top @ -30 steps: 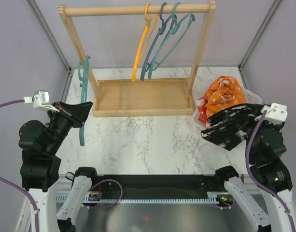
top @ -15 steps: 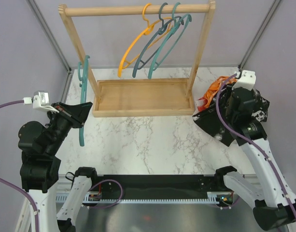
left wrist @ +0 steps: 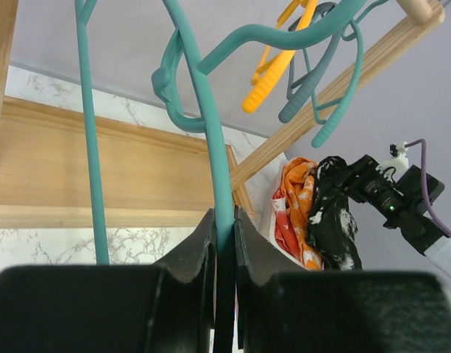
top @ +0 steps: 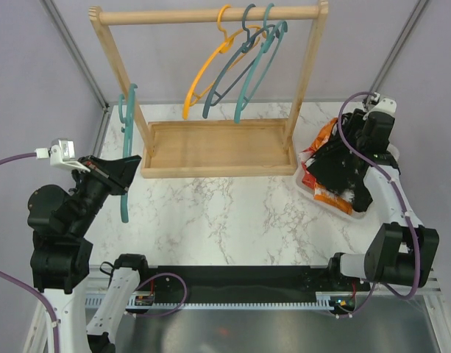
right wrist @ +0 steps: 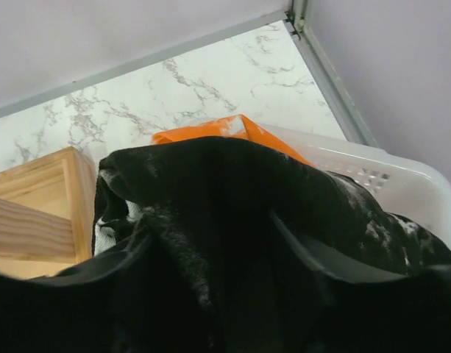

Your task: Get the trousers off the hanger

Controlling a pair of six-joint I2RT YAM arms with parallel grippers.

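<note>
A bare teal hanger (top: 124, 193) hangs upright left of the rack, and my left gripper (top: 126, 170) is shut on its stem (left wrist: 210, 110); the fingers (left wrist: 224, 220) pinch the teal bar. My right gripper (top: 355, 129) is above the white basket (top: 324, 200). Its jaws (right wrist: 210, 228) stand spread apart, with the black trousers (right wrist: 232, 184) lying loose between and over them. Those black trousers (top: 335, 168) rest on top of the orange trousers (top: 322, 136) and the red trousers (left wrist: 288, 228) in the basket.
The wooden rack (top: 210, 15) with its tray base (top: 218, 151) stands at the back. Three bare hangers hang on its rail: orange (top: 207, 70), grey-blue (top: 232, 73) and teal (top: 258, 66). The basket sits against the right wall (right wrist: 387, 173).
My right arm swung from the front right to over the basket, brought the black trousers down onto the pile and opened its jaws. The hangers on the rail swung left. The left arm stayed still.
</note>
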